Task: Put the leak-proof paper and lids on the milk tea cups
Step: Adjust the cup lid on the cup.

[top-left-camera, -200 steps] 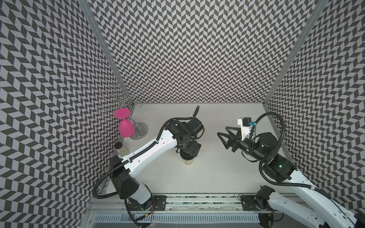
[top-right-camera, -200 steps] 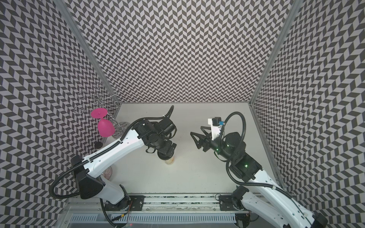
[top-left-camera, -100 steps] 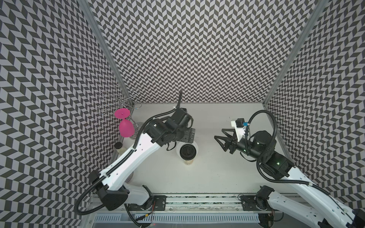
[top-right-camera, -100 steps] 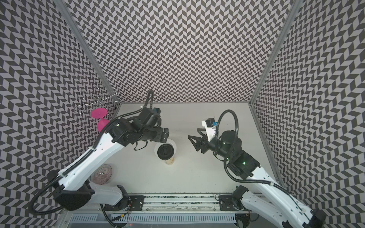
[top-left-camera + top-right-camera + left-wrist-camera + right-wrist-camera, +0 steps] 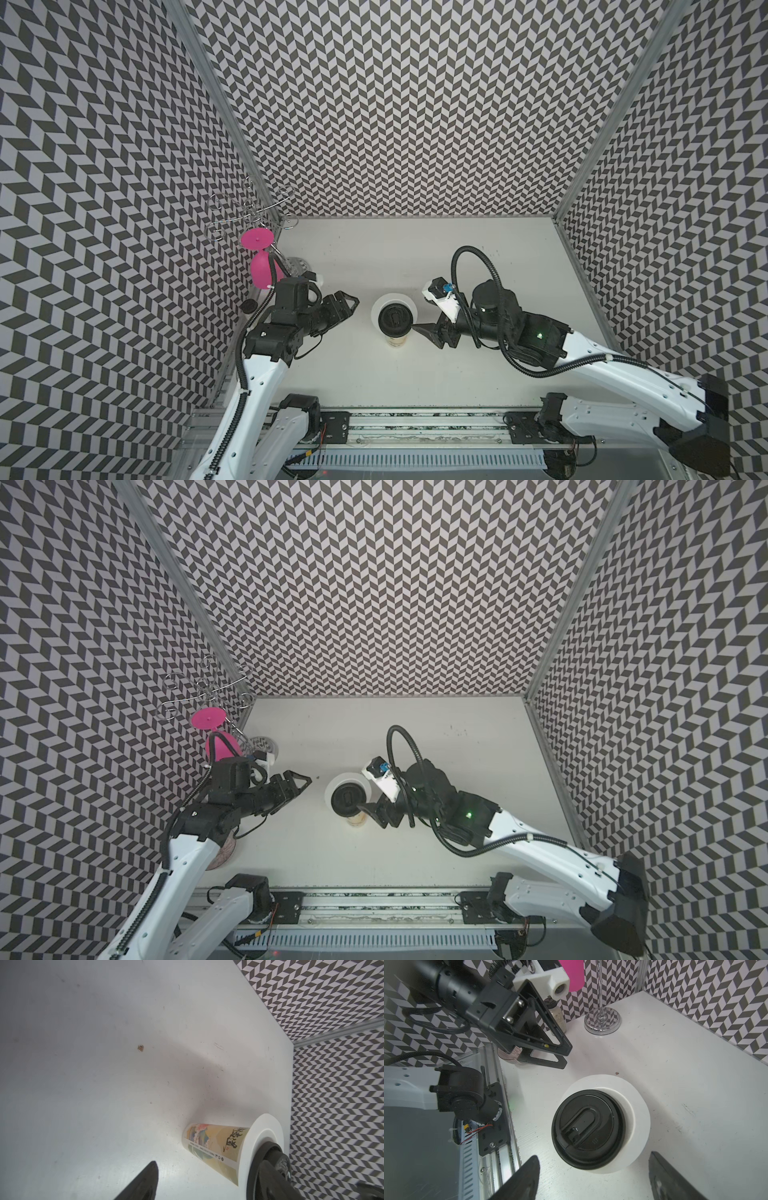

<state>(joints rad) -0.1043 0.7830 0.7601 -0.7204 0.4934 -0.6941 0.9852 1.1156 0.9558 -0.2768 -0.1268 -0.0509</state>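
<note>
The milk tea cup (image 5: 397, 341) (image 5: 357, 820) stands upright mid-table, with colourful print on its side (image 5: 216, 1145). The leak-proof paper (image 5: 379, 308) (image 5: 332, 788) (image 5: 636, 1105) lies on its rim, sticking out more toward the back and left. A round black lid (image 5: 395, 320) (image 5: 587, 1128) sits on top of the paper. My left gripper (image 5: 350, 307) (image 5: 302, 784) (image 5: 565, 1056) hangs open and empty, a short way left of the cup. My right gripper (image 5: 422, 330) (image 5: 593, 1180) is open just right of the cup, its fingers higher than the lid, holding nothing.
A pink goblet (image 5: 262, 270) hangs upside down on a wire rack (image 5: 245, 212) in the back left corner, whose chrome foot (image 5: 602, 1020) rests on the table. A small black-capped jar (image 5: 249, 306) and a round pinkish coaster (image 5: 226, 850) lie along the left wall.
My left gripper has pulled away from over the cup to its left, uncovering the black lid on the paper. My right gripper has moved in close to the cup's right side.
</note>
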